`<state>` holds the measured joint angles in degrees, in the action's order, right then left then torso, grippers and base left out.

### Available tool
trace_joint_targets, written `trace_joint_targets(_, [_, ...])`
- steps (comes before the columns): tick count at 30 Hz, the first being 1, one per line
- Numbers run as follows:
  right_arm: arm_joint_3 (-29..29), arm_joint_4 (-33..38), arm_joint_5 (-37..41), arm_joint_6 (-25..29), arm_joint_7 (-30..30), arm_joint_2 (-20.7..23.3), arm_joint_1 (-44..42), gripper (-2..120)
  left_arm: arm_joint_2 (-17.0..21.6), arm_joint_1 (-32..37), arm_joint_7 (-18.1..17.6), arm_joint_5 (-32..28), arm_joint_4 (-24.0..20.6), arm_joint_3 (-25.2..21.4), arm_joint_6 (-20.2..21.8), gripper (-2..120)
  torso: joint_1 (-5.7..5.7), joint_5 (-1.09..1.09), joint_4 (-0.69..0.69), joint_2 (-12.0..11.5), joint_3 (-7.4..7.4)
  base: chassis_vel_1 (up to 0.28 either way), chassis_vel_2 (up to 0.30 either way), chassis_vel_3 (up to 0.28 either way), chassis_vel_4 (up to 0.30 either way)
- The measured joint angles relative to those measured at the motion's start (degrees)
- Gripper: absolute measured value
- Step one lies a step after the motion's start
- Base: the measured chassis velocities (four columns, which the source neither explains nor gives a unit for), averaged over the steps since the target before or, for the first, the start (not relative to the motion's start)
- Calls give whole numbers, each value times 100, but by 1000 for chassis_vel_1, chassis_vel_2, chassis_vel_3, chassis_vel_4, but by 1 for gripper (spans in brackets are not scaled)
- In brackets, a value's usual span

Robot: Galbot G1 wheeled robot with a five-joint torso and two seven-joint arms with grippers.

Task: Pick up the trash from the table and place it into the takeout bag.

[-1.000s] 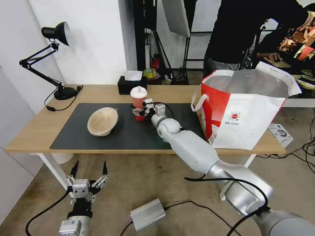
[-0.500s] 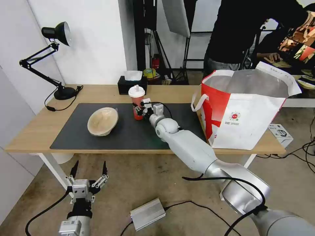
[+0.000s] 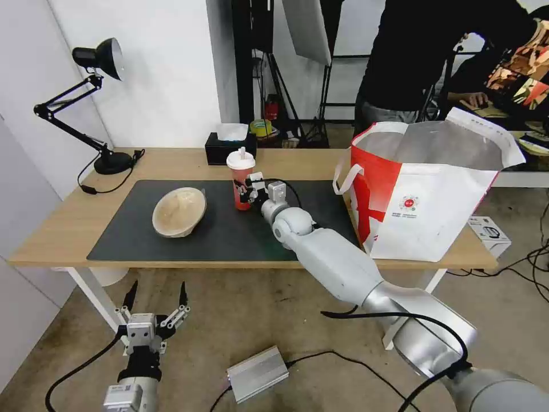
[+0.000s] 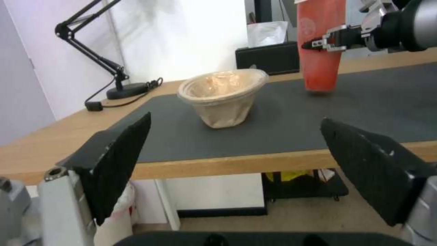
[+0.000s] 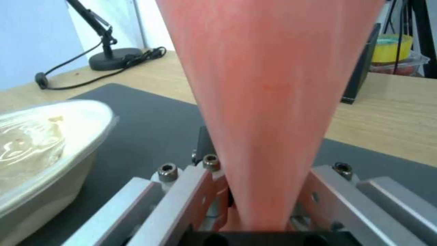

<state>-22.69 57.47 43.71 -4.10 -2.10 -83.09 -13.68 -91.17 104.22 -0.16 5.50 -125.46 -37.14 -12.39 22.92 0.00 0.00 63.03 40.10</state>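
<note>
Our right gripper [image 3: 245,193] clamps the red cup [image 3: 241,180] low, keeping it upright for the takeout bag [image 3: 426,200].

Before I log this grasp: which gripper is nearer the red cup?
Right. The right gripper is closed around the red cup on the dark mat. The left gripper hangs open below the table's front edge, well away.

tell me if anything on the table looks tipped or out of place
No: the tan pulp bowl sits upright on the dark mat, its opening facing up. The red cup stands upright in the right gripper.
</note>
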Motion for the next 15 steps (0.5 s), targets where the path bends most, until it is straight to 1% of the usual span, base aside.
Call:
trace_joint_targets(2, [-27,94,11,-14,-32,44,-22,5,-2,3,1,3,-5,6,1,100,0,0,0,0,0,0,0,0,0])
trace_joint_targets(15, [-95,360,33,-30,-109,189,-112,5,-5,27,2,12,-28,11,1,100,0,0,0,0,0,0,0,0,0])
